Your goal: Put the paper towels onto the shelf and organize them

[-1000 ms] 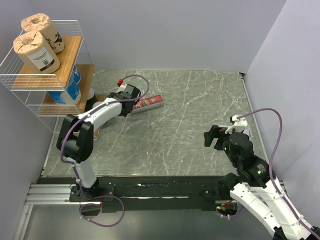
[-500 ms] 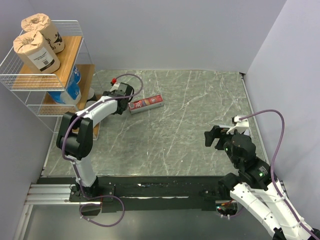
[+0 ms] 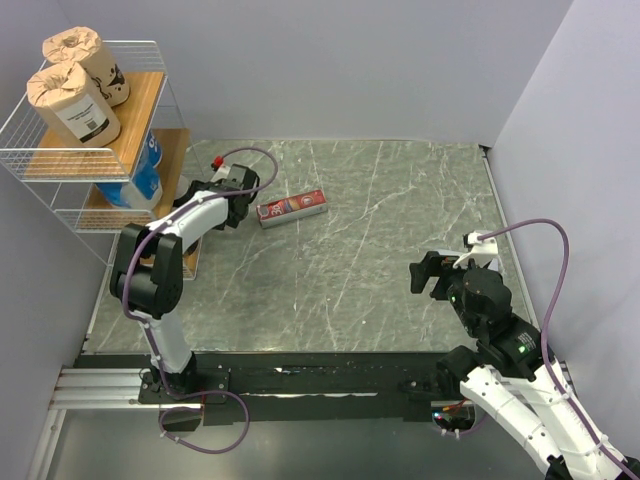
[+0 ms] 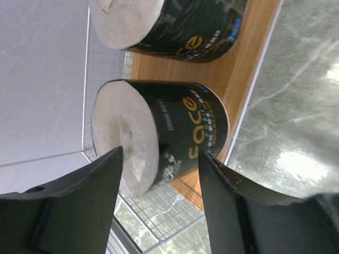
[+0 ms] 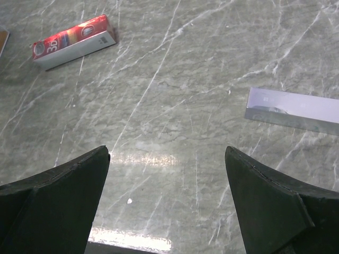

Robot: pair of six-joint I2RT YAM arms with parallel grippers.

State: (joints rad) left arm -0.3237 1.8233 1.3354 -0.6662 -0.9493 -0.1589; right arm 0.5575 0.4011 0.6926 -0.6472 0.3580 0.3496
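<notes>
The shelf (image 3: 135,105) stands at the far left, a white wire rack with wooden boards. Two kraft-brown paper towels (image 3: 72,105) (image 3: 90,62) sit on its top board, and blue-and-white ones (image 3: 145,180) on the middle one. In the left wrist view, two dark rolls (image 4: 180,132) (image 4: 196,26) lie on the lowest board (image 4: 249,63). My left gripper (image 4: 160,156) is open at the nearer dark roll, its fingers (image 4: 85,196) on either side of the roll's end with gaps showing. My right gripper (image 5: 167,159) hangs open over bare table at the right.
A flat red box (image 3: 291,207) lies on the marble table just right of the left wrist; it also shows in the right wrist view as the red box (image 5: 74,41). A pale flat strip (image 5: 294,110) lies near the right gripper. Walls close in the left and right sides.
My left arm has reached further left, from beside the red box to the shelf's lowest board. The right arm has barely shifted.
</notes>
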